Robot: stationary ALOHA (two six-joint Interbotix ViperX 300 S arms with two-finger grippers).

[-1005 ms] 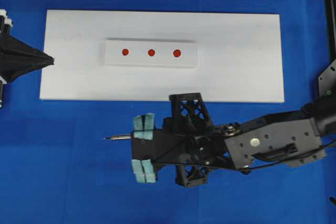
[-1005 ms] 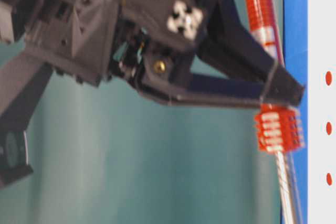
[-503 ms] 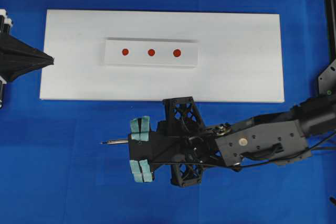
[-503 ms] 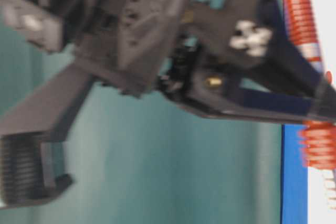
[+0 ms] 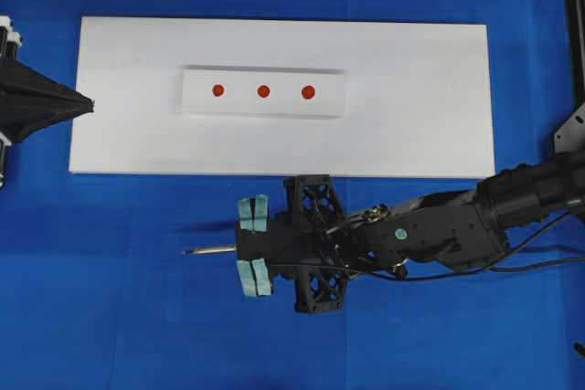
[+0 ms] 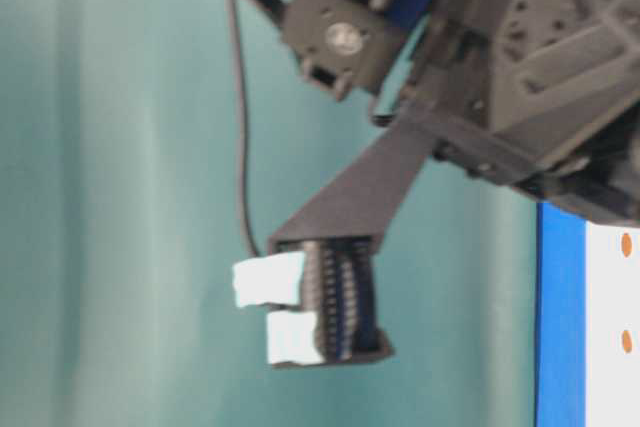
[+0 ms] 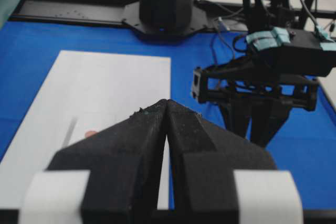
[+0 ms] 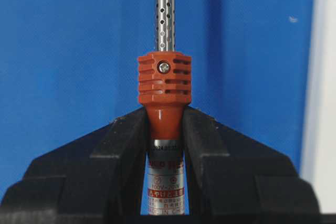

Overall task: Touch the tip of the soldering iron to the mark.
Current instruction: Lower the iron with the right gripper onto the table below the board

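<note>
Here, from the fingers outward:

Right fingers: the two black fingers (image 8: pixel 126 150) are pressed against either side of the soldering iron (image 8: pixel 164 98), just behind its ribbed orange collar, holding it firmly.
Right gripper: seen from above, the right gripper (image 5: pixel 239 250) lies over the blue table (image 5: pixel 110 317), below the near edge of the white board (image 5: pixel 420 89), with pale blue tape on its finger bases.
Soldering iron: only its thin metal shaft shows from above, sticking out to the left of the right gripper and lying roughly level, its tip over bare blue table, apart from the board.
Handle: in the right wrist view the orange handle carries a silver band with small print, and the perforated metal shaft runs straight up out of frame.
Left fingers: the dark fingers (image 7: pixel 142 150) meet edge to edge, closed with nothing between them.
Left gripper: the left gripper (image 5: pixel 90 104) points at the left end of the white board, its tip just at the board's edge.
Mark: the mark (image 5: pixel 263 91) is the middle one of three red dots on a raised white strip (image 5: pixel 196 98) on the board, well apart from the iron's tip.
Table-level view: blurred; the right arm fills part of the frame and a black cord (image 6: pixel 240 127) hangs down.
</note>
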